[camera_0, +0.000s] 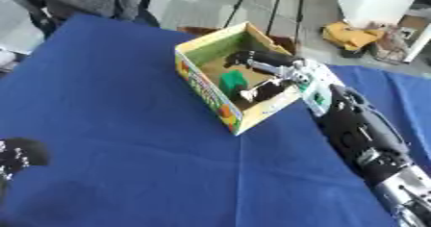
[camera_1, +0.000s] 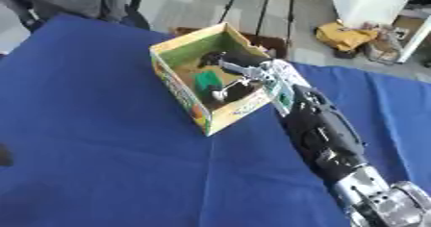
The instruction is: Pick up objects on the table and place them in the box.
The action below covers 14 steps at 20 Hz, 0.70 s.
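The table (camera_0: 126,139), covered in one blue cloth, carries no loose objects that I can see in either view; the only item standing on it is one box (camera_0: 206,89).

The box is open-topped cardboard, with a printed outer wall and a green and brown inside. It sits toward the far middle of the cloth, turned corner-on to me.

My right arm (camera_1: 324,134) comes in from the lower right and crosses the box's near right rim.

My right hand (camera_0: 269,72) is inside the box, below the rim line, with fingers spread and apart. I see nothing clamped in them.

My left hand (camera_0: 19,155) shows only as a dark shape at the left edge of the left eye view; I cannot tell whether its fingers are apart or together.

One green block (camera_0: 232,81) lies on the box floor, just beside my right fingers. Whether they touch it I cannot tell.

Risks, in my judgement:
- The forearm lies close over the box's right wall. Pulling back low or sideways could catch that rim and drag or tip the box. Lifting straight up first would avoid this.
- If a finger is in contact with the block, withdrawing could carry it back out.
- The cloth shows a crease near the box's near corner; any shove on the box could bunch the cloth further.

Count: one box, one green block, two hands, one cloth.
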Motion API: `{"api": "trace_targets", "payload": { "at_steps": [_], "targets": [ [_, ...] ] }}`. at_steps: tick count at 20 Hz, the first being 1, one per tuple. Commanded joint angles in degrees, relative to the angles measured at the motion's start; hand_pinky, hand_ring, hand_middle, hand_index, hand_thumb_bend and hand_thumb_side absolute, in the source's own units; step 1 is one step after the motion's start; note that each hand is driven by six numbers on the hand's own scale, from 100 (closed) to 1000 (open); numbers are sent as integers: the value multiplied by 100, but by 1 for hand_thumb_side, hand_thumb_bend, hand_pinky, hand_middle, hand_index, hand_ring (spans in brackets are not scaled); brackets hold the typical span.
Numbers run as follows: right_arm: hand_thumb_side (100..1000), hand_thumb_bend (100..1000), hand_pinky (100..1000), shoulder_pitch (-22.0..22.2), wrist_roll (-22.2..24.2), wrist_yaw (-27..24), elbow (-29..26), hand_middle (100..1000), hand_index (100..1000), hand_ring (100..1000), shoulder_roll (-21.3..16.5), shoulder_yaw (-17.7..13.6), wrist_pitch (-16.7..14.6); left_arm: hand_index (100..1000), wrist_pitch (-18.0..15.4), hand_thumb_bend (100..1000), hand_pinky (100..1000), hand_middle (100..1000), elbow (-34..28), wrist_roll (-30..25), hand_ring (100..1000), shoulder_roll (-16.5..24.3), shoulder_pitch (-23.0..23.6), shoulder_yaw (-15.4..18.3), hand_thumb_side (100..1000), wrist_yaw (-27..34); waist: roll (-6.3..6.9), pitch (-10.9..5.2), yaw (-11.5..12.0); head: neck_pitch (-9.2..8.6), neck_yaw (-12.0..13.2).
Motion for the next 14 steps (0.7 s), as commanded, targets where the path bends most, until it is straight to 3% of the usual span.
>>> {"api": "trace_targets", "payload": {
  "at_steps": [1, 8, 14],
  "targets": [
    [266, 100, 783, -69, -14, -84, -236, 932, 934, 873, -149, 17, -51, 662, 2, 397, 630, 581, -101, 18, 615, 60, -16, 49, 1000, -3, 81, -131, -43, 11, -3],
    [232, 100, 750, 11, -83, -521, -827, 885, 903, 825, -382, 108, -191, 661, 1, 397, 630, 580, -85, 43, 615, 85, 45, 79, 1000, -6, 116, -189, -268, 52, 116],
    [244, 100, 729, 344, 40, -1637, -1631, 863, 895, 802, -839, 178, -114, 661, -6, 397, 629, 580, -72, 98, 615, 126, 98, 137, 1000, -14, 153, -235, -614, 35, 312]
  ]
}}
